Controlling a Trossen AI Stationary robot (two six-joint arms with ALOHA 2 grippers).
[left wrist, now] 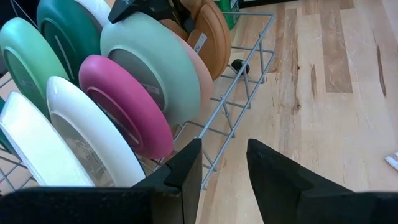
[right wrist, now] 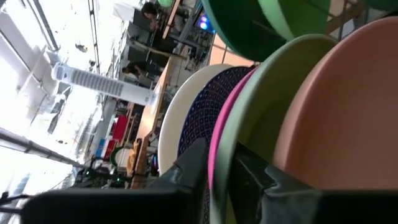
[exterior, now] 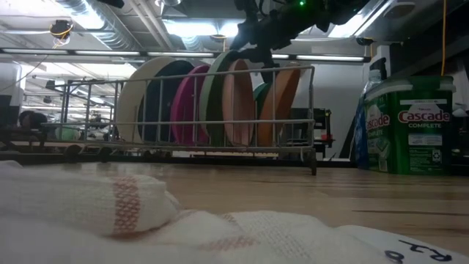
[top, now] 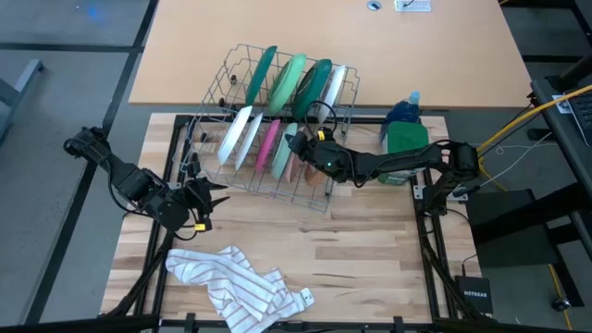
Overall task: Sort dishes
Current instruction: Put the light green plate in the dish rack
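While racked upright, the light green plate point(right wrist: 249, 124) sits between the narrowly parted right tool point(right wrist: 217, 165).

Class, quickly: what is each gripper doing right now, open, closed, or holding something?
Left gripper: jaws open, holding nothing, beside the dish rack.
Right gripper: over the racked dishes; jaws straddle the light green plate, grip cannot be told.

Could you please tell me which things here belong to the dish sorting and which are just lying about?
Belong to the job:
- dishes standing on edge
- wire rack holding them
- right gripper over the rack's front row
- left gripper beside the rack

Lying about:
- striped cloth
- green detergent tub
- blue bottle
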